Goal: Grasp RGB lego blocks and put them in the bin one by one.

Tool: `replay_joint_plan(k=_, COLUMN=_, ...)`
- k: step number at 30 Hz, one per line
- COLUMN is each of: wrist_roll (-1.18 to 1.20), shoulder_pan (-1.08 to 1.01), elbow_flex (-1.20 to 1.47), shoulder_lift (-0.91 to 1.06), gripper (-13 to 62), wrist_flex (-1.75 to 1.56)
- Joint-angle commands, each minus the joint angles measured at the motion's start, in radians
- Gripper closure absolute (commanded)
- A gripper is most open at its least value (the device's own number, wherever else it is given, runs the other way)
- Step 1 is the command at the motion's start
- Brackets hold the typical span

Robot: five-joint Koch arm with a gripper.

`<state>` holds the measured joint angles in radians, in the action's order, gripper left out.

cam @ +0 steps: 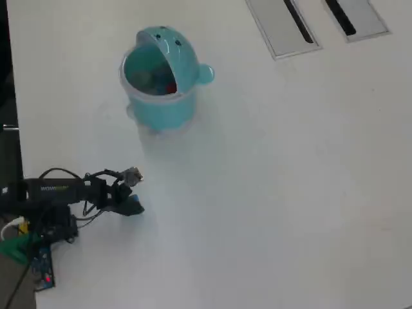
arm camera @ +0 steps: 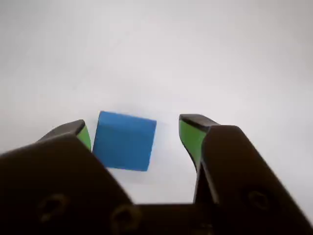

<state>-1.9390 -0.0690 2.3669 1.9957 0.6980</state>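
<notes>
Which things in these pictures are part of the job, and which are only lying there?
Part of the job:
- blue lego block, between the open jaws of the gripper
- bin, lid up, with something red inside

Not part of the job:
- two grey slotted panels at the table's far edge
- circuit board and cables by the arm's base

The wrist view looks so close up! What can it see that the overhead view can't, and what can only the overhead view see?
Only the wrist view shows the gripper clearly open, its green-lined tips on either side of the blue block, which sits nearer the tip on the left of that view.

Only the overhead view shows the teal bin with its lid flipped up and something red inside, the whole arm, and two slotted grey panels at the table's far edge.

Both show the white table, the gripper and the blue block, though from overhead the block is only a blue speck.
</notes>
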Motion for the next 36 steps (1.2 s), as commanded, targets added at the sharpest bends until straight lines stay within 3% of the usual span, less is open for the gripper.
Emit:
replay_joint_plan(k=1, wrist_roll=-0.011, shoulder_pan=0.000, elbow_flex=-0.015, shoulder_lift=0.009, gripper=15.3, wrist_flex=-0.014)
replay_joint_plan(k=14, wrist_roll=0.006, shoulder_pan=-0.020, elbow_flex=0.071, shoulder_lift=-0.114, gripper=16.2, wrist_flex=-0.204)
replay_joint_plan(k=25, wrist_roll=0.083, shoulder_pan=0.018, elbow_flex=0.103, shoulder_lift=-0.202, gripper=25.3, wrist_flex=-0.368)
replay_joint_plan(k=36, wrist_roll=0.272, shoulder_pan=0.172, elbow_flex=0.077, shoulder_lift=-0.094, gripper=34.5, wrist_flex=-0.394)
